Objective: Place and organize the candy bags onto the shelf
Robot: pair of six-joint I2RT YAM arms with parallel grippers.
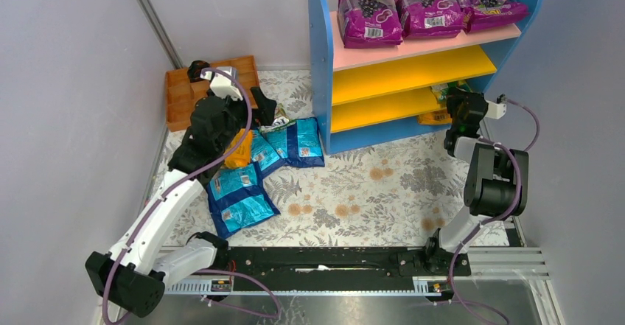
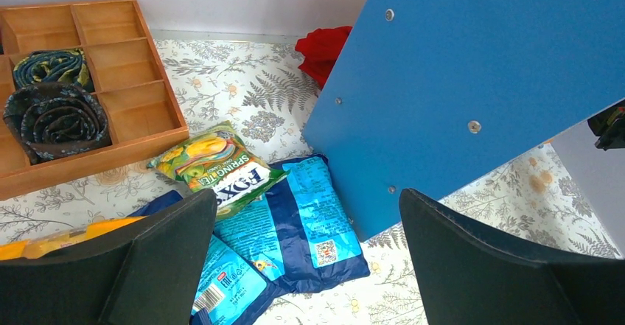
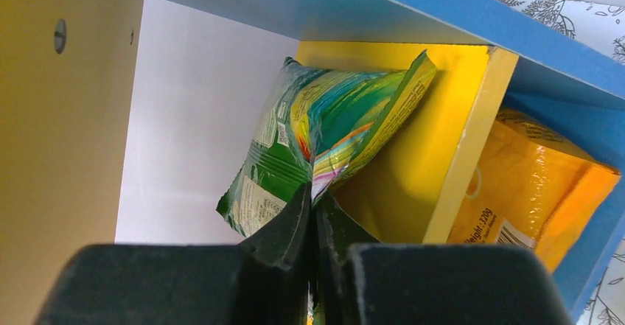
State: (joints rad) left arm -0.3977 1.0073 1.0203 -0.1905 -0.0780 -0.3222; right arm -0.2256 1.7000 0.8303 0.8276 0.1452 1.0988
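At the far left the orange tray (image 2: pixel 125 67) holds two dark rolls, and beside it the left gripper (image 2: pixel 308 200) hangs with its jaws spread wide and empty over the bags on the floral mat (image 1: pixel 368 192): one green-yellow bag (image 2: pixel 217 166), one orange bag (image 1: pixel 239 150) and at least three blue bags (image 1: pixel 239 200), overlapping. Right of them stands the shelf (image 1: pixel 320 67), three purple bags (image 1: pixel 427 8) side by side on its pink top board. At its right end the right gripper (image 3: pixel 313 196) pinches one green bag (image 3: pixel 324 126) at the lower yellow board, with one orange bag (image 3: pixel 531 185) on the level beneath.
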